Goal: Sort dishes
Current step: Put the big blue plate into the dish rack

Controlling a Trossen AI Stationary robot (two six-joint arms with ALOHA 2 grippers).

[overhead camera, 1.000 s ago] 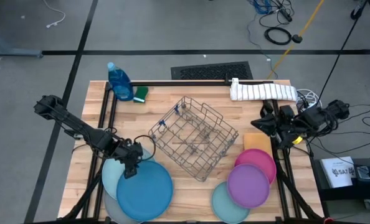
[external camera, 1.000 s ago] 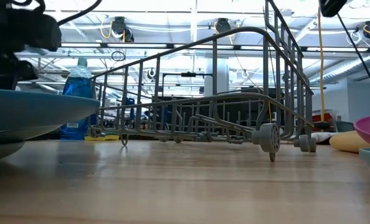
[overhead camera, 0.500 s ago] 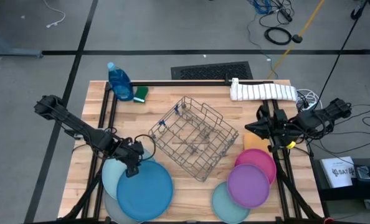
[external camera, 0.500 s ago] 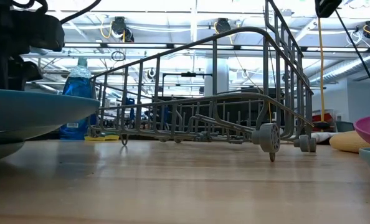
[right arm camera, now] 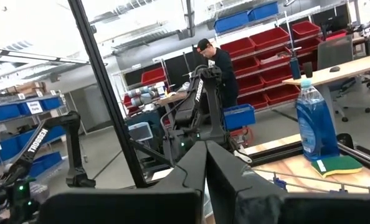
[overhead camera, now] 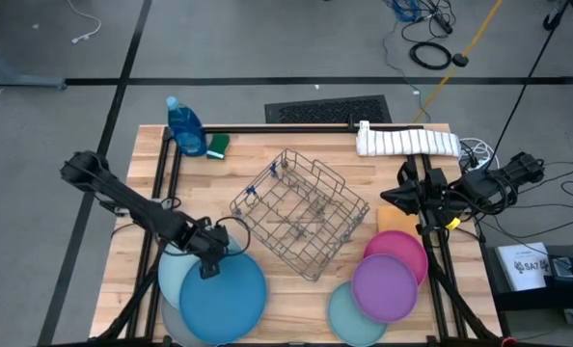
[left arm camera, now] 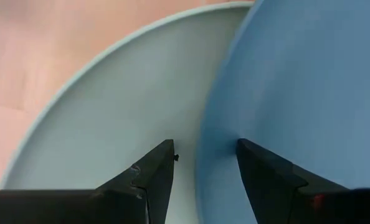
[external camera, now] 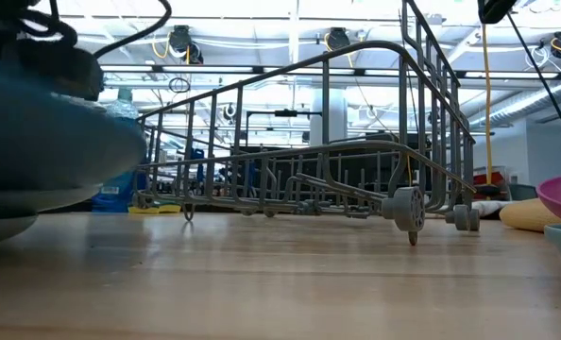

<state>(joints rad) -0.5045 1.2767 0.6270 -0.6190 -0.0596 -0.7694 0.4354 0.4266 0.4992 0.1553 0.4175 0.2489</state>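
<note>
A large blue plate lies on a pale blue plate and a grey one at the table's near left. My left gripper stands over the blue plate's far-left rim and is part open. In the low view the blue plate is blurred. Purple, pink and teal plates overlap at the near right. My right gripper is shut and hangs in the air above the orange sponge. My left gripper straddles the blue plate's far-left rim, coming from above and pointing down. One finger is over the plate's inside and the other finger is outside it, over the pale blue plate. The near side of the blue plate is tipped up off the stack.
A wire rack sits tilted in the table's middle, between the two plate stacks. Along the far edge are a blue bottle, a green sponge and a striped towel. Bare wood shows near the rack's near side.
My left gripper has moved a little down, onto the blue plate's rim. In the low view the blue plate's edge now stands higher and is blurred. My right gripper has shifted slightly toward the table's left, then kept still.
</note>
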